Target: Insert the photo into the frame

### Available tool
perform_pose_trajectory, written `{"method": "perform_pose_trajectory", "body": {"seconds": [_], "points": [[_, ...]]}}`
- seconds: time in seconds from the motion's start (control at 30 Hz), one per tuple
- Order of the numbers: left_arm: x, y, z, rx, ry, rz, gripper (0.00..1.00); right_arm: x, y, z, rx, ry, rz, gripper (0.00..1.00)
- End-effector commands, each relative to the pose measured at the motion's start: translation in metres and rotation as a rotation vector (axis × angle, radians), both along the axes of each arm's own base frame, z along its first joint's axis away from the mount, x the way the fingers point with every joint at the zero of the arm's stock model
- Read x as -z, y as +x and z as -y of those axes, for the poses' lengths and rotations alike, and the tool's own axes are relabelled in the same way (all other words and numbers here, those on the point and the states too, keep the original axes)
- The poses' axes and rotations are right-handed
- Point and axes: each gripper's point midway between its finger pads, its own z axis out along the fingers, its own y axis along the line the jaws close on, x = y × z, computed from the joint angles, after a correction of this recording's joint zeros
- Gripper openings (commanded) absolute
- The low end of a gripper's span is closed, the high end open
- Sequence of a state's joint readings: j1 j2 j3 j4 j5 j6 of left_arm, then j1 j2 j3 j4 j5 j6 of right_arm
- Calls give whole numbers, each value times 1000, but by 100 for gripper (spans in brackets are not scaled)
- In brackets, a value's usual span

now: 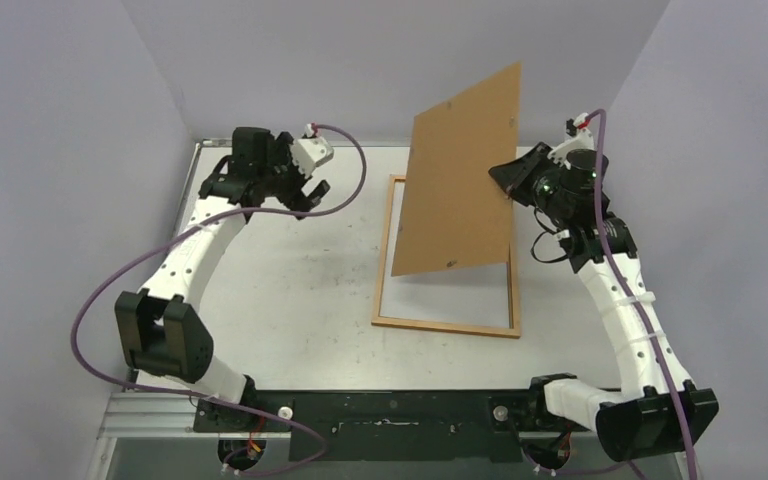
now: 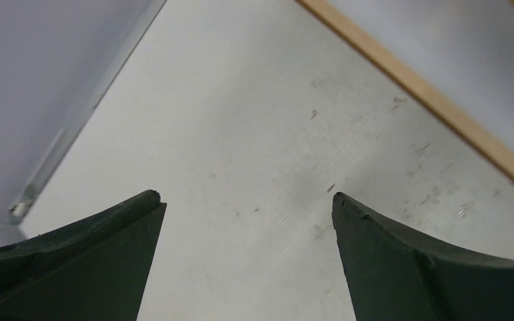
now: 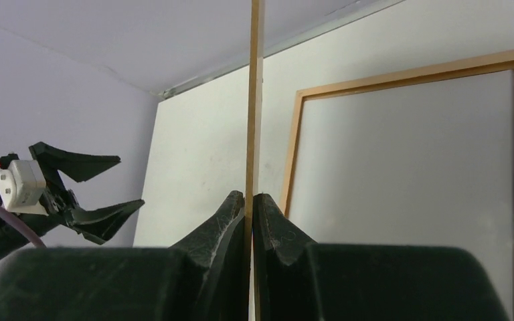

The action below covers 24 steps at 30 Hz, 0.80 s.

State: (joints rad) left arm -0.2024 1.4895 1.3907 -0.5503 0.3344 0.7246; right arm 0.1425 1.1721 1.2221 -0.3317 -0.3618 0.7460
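Light-brown wooden frame (image 1: 446, 328) at centre, plain brown backing board (image 1: 465, 180) above it, scuffed white table (image 1: 290, 290), pale lilac walls (image 1: 60, 150), white-and-black arms (image 1: 195, 250).

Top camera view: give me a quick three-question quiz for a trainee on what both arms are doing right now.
1. True or false: the left gripper is open.
2. Fill in: the frame lies ___ on the table.
3. What does the right gripper pinch? A the frame, B the brown backing sheet, C nothing.
Key: 1 true; 2 flat; 3 B.
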Motion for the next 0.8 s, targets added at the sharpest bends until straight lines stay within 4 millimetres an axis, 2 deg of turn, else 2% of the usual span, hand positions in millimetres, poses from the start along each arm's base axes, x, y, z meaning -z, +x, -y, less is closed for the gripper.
{"method": "perform_pose_trajectory", "body": {"seconds": [0.0, 0.13, 0.2, 0.37, 0.5, 0.53, 0.77], "points": [[11, -13, 73, -96, -306, -285, 96, -74, -17, 35, 153, -32, 212, 5], [40, -2, 120, -109, -324, -328, 96, -76, -28, 47, 190, -64, 204, 5], [56, 8, 134, -150, -332, -345, 96, -75, -33, 51, 205, -78, 196, 5], [105, 34, 148, -261, -328, -411, 97, -74, -41, 58, 229, -106, 182, 5], [125, 39, 161, -267, -340, -452, 100, -73, -45, 58, 223, -110, 179, 5], [130, 38, 164, -271, -345, -471, 95, -71, -45, 58, 221, -111, 175, 5], [152, 33, 178, -263, -362, -539, 78, -57, -42, 54, 200, -113, 148, 5]]}}
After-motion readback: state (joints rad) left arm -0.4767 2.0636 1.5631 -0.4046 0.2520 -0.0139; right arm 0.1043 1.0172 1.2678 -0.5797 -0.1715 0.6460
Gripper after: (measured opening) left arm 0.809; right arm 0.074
